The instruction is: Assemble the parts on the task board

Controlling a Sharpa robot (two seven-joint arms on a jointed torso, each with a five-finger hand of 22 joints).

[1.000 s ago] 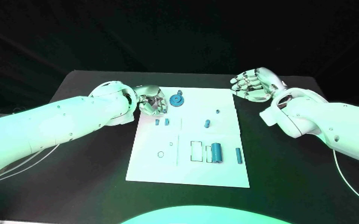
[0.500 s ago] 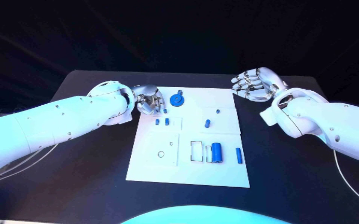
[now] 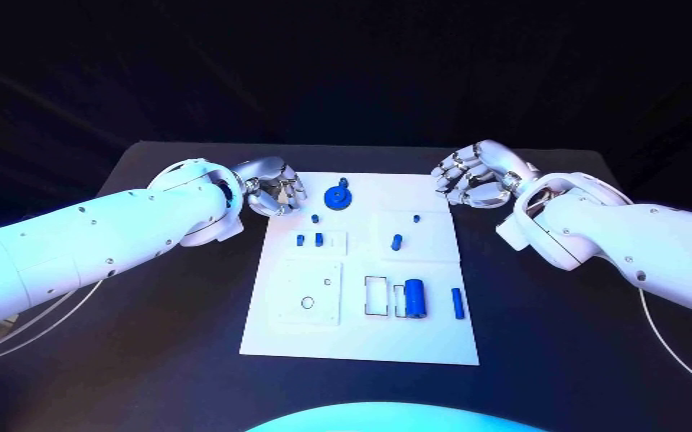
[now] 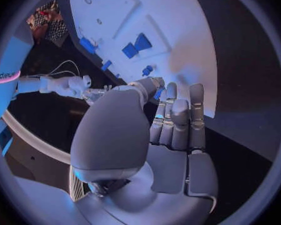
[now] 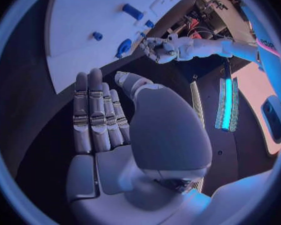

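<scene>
Task board (image 3: 433, 337) between two robot hands

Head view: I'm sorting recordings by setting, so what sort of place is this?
Probably a robotics lab bench: a black table against a dark backdrop, a white task board with small blue parts, and cabling.

You are looking at a scene with no readable text. The task board (image 3: 361, 332) is showing no legible labels, numbers or signs. The parts are bearing no readable marks either.
</scene>
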